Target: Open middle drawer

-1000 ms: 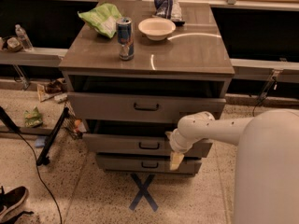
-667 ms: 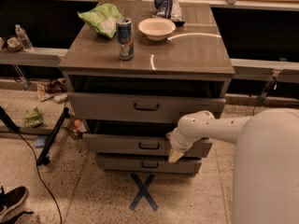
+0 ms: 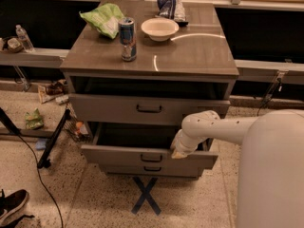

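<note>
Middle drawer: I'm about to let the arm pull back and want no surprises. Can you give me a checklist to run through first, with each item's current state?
1. Middle drawer out of the cabinet, dark interior showing: ok.
2. End effector located: ok, at the drawer front's top edge, right of the handle.
3. Whether the end effector grips the drawer: cannot tell.
4. Headroom for lifting away: not ok, the top drawer stands ajar just above the end effector.
5. Can on the cabinet top upright: ok.
</note>
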`<state>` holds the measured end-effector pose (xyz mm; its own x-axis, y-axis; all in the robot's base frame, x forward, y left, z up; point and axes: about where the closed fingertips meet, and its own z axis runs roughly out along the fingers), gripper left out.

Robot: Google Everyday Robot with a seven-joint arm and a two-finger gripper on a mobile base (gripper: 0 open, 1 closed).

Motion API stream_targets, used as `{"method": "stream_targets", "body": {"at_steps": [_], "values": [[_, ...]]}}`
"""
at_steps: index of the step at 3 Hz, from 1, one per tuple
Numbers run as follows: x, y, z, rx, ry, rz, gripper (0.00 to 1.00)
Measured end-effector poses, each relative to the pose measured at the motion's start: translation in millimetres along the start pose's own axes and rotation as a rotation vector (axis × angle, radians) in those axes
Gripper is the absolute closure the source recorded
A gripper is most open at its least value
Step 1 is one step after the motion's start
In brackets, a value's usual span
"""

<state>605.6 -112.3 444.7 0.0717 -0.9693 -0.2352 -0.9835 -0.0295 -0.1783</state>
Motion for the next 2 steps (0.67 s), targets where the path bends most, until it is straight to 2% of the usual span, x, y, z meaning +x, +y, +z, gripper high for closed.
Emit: {"method": "stream_targets", "body": {"at_steps": [1,2], "values": [[-3.5,9.6,-16.2,-0.046,-0.017,0.035,1.00],[-3.5,9.6,-16.2,-0.046,-0.017,0.035,0.81]]}}
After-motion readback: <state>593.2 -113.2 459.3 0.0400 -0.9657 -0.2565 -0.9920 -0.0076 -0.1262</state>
